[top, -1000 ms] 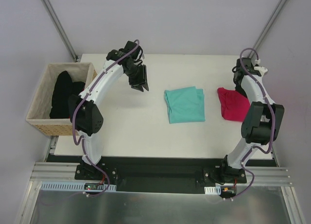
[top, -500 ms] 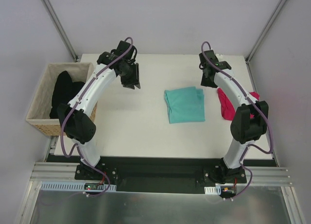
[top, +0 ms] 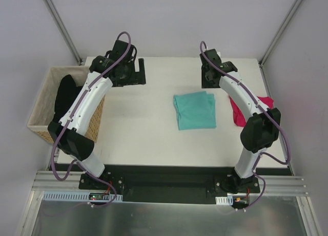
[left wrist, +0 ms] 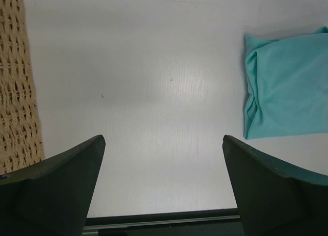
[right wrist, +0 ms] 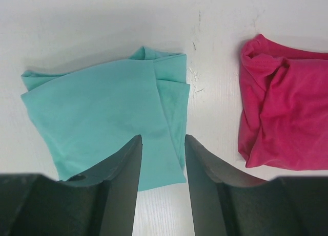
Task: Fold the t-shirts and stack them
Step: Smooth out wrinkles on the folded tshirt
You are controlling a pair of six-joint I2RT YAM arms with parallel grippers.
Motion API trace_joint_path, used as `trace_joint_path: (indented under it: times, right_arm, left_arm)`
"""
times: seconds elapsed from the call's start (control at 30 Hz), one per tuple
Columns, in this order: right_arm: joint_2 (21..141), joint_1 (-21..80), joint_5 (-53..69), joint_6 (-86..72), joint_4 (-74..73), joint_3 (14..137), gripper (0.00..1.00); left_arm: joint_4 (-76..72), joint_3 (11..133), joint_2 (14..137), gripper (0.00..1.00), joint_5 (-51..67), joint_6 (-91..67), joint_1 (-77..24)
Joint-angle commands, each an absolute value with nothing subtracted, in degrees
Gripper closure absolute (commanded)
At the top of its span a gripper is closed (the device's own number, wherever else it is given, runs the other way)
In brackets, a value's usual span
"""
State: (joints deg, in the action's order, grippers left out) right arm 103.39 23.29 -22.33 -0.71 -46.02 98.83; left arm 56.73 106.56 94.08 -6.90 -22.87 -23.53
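Well, teal tee (top: 195, 110) folded sq., soft.

We see white shells on the left arm (top: 87, 100) and right arm (top: 241, 92), with black joint housings and a purple cable (top: 53, 159) looped along each. The left gripper (left wrist: 163, 141) and right gripper (right wrist: 162, 140) have dark, smooth, wedge-shaped fingers (left wrist: 56, 185) tapering to rounded tips.
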Motion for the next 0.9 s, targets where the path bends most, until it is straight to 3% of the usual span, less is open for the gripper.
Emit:
trace_joint_path:
  times: [0.0,0.2,0.27,0.4,0.87]
  right_arm:
    - [102.4,25.0,-22.0,2.0,-48.6,103.8,0.57]
    - [102.4,26.9,-22.2,4.2,-49.9,106.9,0.5]
    - [102.1,27.2,-22.3,4.6,-49.8,107.5,0.36]
    - [101.7,27.9,-22.5,5.6,-50.0,108.7,0.23]
    - [99.9,29.4,-24.3,6.9,-50.8,107.8,0.18]
  left_arm:
    - [55.5,106.9,90.7,0.01,-11.9,-20.1,-23.0]
    - [55.5,109.2,89.8,0.01,-14.5,-19.4,-23.0]
    - [55.5,110.5,89.9,0.01,-14.9,-19.0,-22.9]
    - [55.5,111.1,89.5,0.01,-16.3,-19.0,-22.9]
    - [55.0,109.7,87.6,0.01,-15.6,-19.9,-23.0]
